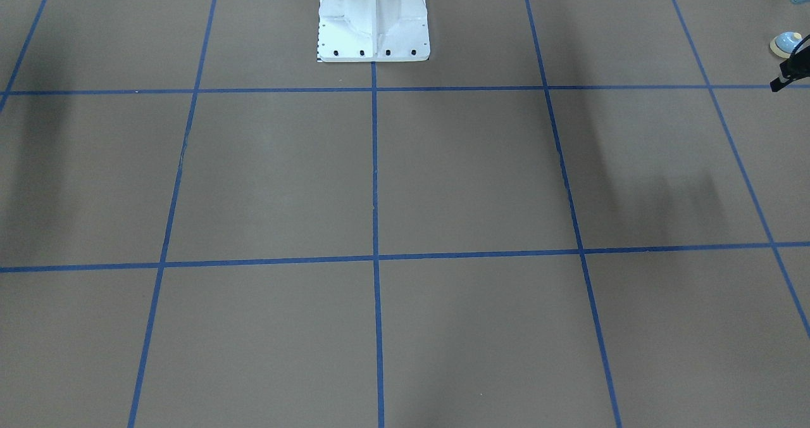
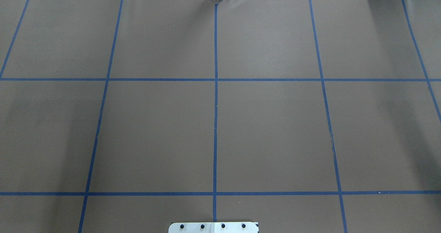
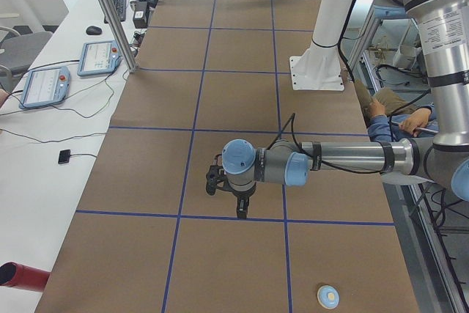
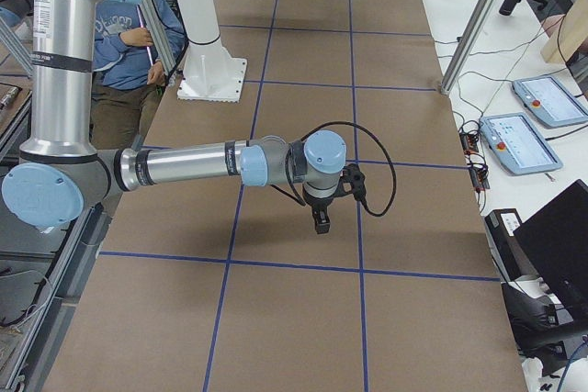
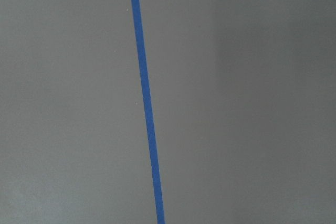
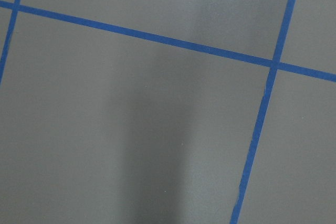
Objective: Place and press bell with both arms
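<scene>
On my feed the table (image 2: 275,129) is covered in brown paper, squared off by blue tape (image 2: 215,122). Soft grey shadows (image 1: 38,162) lie across it, and the light looks even and diffuse. Along the operators' side runs a white bench (image 3: 44,152) with two pendants (image 3: 45,86), a keyboard (image 3: 117,4), a mouse (image 3: 93,30) and loose cables. An aluminium post (image 3: 110,12) rises at the table's edge. A grey chair (image 3: 18,49) stands by the bench. On the opposite side I see a person (image 4: 138,34) in a blue shirt, seated.
</scene>
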Robot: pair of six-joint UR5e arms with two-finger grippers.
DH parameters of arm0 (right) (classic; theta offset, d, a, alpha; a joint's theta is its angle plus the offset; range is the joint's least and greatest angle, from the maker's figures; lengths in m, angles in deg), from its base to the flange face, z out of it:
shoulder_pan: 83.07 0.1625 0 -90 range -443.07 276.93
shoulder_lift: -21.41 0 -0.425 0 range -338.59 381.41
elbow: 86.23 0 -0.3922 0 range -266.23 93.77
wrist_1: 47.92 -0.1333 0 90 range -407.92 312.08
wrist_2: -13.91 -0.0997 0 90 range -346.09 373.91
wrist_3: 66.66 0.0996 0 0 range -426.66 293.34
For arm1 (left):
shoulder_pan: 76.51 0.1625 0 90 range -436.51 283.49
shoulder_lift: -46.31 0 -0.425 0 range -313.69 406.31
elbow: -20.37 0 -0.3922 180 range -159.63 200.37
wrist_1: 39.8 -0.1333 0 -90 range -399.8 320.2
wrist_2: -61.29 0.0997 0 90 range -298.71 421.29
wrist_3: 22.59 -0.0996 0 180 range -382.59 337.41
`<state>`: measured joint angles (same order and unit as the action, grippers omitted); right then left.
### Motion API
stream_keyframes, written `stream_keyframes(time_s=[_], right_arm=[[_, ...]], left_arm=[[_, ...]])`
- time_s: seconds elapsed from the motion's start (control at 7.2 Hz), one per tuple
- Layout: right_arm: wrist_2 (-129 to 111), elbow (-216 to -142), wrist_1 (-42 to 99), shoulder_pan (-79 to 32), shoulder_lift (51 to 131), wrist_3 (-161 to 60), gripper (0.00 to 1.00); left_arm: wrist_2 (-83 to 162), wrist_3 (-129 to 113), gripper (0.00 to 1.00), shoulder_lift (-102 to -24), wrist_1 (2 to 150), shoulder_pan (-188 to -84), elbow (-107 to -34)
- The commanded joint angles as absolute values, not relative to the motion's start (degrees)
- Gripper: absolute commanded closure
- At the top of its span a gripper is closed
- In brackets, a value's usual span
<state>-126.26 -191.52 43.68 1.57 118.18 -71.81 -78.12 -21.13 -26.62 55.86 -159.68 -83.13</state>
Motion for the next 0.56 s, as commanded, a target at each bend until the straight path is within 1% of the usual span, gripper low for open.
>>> stream_keyframes(time_s=[0.0,0.14,0.42], right_arm=[[-126.4,-192.0,41.0,1.6,118.3,-71.2,0.00],[-126.4,-192.0,40.9,1.6,118.3,-71.2,0.00],[-126.4,-192.0,40.9,1.5,118.3,-71.3,0.00]], left_arm=[[-78.1,-21.3,0.01,-26.5,55.9,-159.8,-80.7],[-78.4,-21.6,0.01,-25.7,56.3,-159.9,-78.4],[-78.1,-22.2,0.01,-23.7,56.4,-160.1,-78.2]])
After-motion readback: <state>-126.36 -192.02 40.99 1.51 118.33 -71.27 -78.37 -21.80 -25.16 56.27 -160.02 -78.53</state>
